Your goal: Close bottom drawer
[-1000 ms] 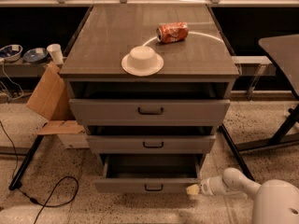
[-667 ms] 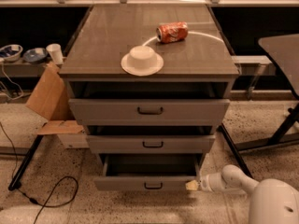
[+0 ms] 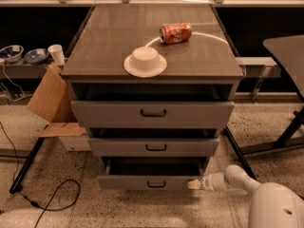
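Observation:
The grey cabinet has three drawers. The bottom drawer (image 3: 149,182) has the narrowest front with a small dark bar handle (image 3: 156,184). It stands pulled out, its dark interior showing above the front panel. My gripper (image 3: 194,184) is at the end of the white arm coming from the lower right. Its yellowish tip touches the right end of the bottom drawer's front. The middle drawer (image 3: 153,147) and the top drawer (image 3: 152,113) also stand slightly out.
On the cabinet top stand a white bowl on a plate (image 3: 145,61) and a red soda can (image 3: 175,33) lying on its side. A cardboard box (image 3: 51,103) leans at the left. A black cable (image 3: 45,194) lies on the floor. A table leg (image 3: 289,132) stands at the right.
My gripper has slid a little forward toward the cabinet and still meets the right end of the bottom drawer's front. The drawer has been pushed in a little.

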`<state>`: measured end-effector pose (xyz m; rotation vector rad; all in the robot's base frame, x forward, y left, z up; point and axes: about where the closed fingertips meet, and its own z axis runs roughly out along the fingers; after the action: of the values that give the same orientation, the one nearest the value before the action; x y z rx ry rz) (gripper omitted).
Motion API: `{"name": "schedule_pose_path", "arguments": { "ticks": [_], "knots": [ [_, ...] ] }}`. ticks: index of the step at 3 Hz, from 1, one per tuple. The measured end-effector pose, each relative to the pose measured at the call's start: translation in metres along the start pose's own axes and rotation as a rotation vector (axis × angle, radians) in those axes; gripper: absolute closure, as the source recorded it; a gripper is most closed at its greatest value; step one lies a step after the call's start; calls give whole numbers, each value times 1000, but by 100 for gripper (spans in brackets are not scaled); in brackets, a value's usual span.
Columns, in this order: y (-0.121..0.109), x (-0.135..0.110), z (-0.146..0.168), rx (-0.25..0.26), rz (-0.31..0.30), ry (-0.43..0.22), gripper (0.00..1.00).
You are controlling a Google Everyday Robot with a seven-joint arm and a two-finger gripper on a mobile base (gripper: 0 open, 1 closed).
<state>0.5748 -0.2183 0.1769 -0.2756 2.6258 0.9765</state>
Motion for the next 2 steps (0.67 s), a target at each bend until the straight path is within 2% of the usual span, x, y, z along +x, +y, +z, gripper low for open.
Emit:
{"name": "schedule_pose_path", "arguments": {
  "ticks": [1,2],
  "knots": [
    [-3,-23,8,-9,2,-33,100],
    [-3,-23,8,-9,2,-33,100]
  ]
}}
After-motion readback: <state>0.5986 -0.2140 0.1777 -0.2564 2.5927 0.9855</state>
